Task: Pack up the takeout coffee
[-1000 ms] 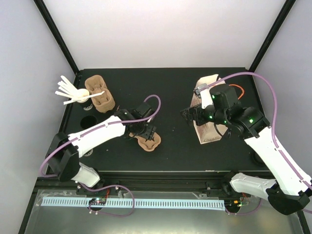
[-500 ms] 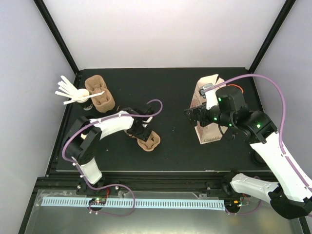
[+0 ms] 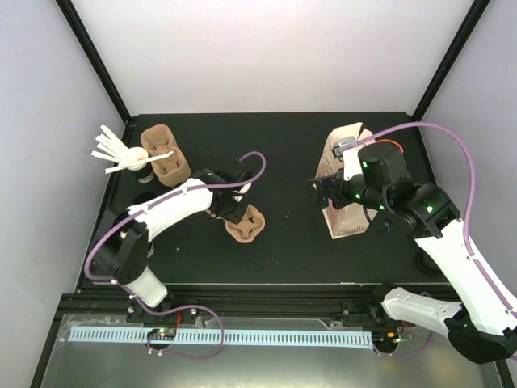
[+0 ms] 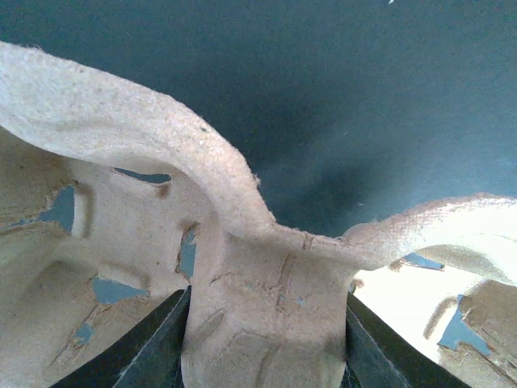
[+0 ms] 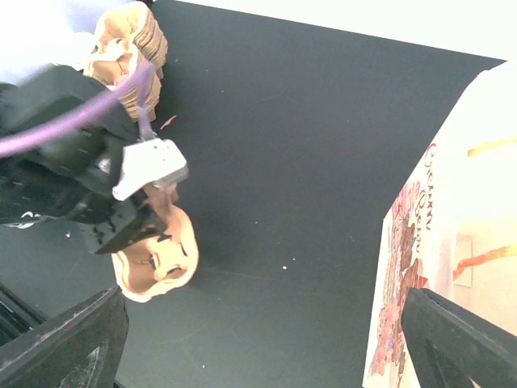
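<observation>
Left gripper is down on the loose brown cup carrier in the middle of the black table. On the left wrist cam its two dark fingers sit right against either side of the carrier's centre ridge, so it's clamped on that ridge about half closed.

Right gripper hangs just left of the standing paper bag. Its jaws are spread wide and there's nothing in them. Its wrist cam looks down past the bag's printed side toward the left arm and the carrier.

Back left corner has a stack of more carriers. Touching it on the left is a lidless black cup stuffed with white stirrers.

The coffee cups are black on a black table, so they're really hard to pick out. There's a dark round shape near the front right edge that might be a lidded one, but I honestly can't tell. No cup sits in the carrier pockets I can see.
</observation>
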